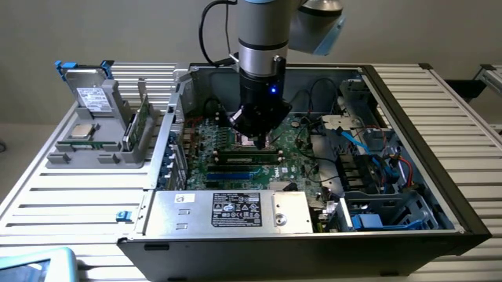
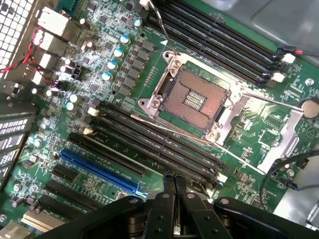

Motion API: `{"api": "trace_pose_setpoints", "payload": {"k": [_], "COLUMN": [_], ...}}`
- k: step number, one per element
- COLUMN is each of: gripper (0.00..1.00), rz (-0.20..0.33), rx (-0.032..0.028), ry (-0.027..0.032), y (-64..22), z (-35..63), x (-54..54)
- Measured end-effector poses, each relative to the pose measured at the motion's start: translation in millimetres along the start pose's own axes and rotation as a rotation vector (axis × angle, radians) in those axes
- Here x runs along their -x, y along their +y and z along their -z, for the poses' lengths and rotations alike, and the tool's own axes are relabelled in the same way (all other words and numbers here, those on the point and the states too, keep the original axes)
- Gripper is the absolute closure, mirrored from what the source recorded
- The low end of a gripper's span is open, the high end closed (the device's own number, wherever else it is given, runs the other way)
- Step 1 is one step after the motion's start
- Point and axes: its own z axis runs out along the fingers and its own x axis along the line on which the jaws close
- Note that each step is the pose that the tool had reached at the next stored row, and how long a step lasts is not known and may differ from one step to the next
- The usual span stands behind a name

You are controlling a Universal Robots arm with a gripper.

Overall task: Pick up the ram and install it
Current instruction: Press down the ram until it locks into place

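A slim green ram [image 1: 139, 126] stands on edge in the grey holder [image 1: 94, 157] at the exterior view's left, outside the computer case. My gripper [image 1: 257, 141] hangs inside the open case over the motherboard [image 1: 302, 132], far from that stick. In the wrist view its fingertips [image 2: 169, 183] are pressed together, shut with nothing between them, just above the black memory slots [image 2: 154, 144] beside the empty processor socket [image 2: 192, 99]. In the exterior view a greenish strip [image 1: 249, 156] runs along those slots; I cannot tell whether it is a stick.
The holder also carries a grey drive [image 1: 96, 98] with a white label and a square silver chip [image 1: 82, 130]. A power supply box [image 1: 235, 210] fills the case's near side, cables and drive cages [image 1: 377, 170] its right. Blue slot [image 2: 99, 172] lies beside the black ones.
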Motion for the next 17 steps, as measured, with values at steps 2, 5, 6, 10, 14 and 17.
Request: {"api": "trace_pose_setpoints", "payload": {"k": [2, 5, 6, 10, 14, 17], "gripper": [0.89, 0.89, 0.89, 0.89, 0.89, 0.89], "rz": [-0.030, -0.075, -0.089, -0.148, -0.203, -0.242], "rx": [-0.0001, -0.0003, -0.0003, -0.0005, -0.0007, -0.0011], "ry": [0.0015, 0.0037, 0.0044, 0.0073, 0.0100, 0.0120], "y": [0.0, 0.0, 0.0, 0.0, 0.0, 0.0], "z": [0.0, 0.0, 0.0, 0.0, 0.0, 0.0], "x": [0.0, 0.0, 0.0, 0.0, 0.0, 0.0]}}
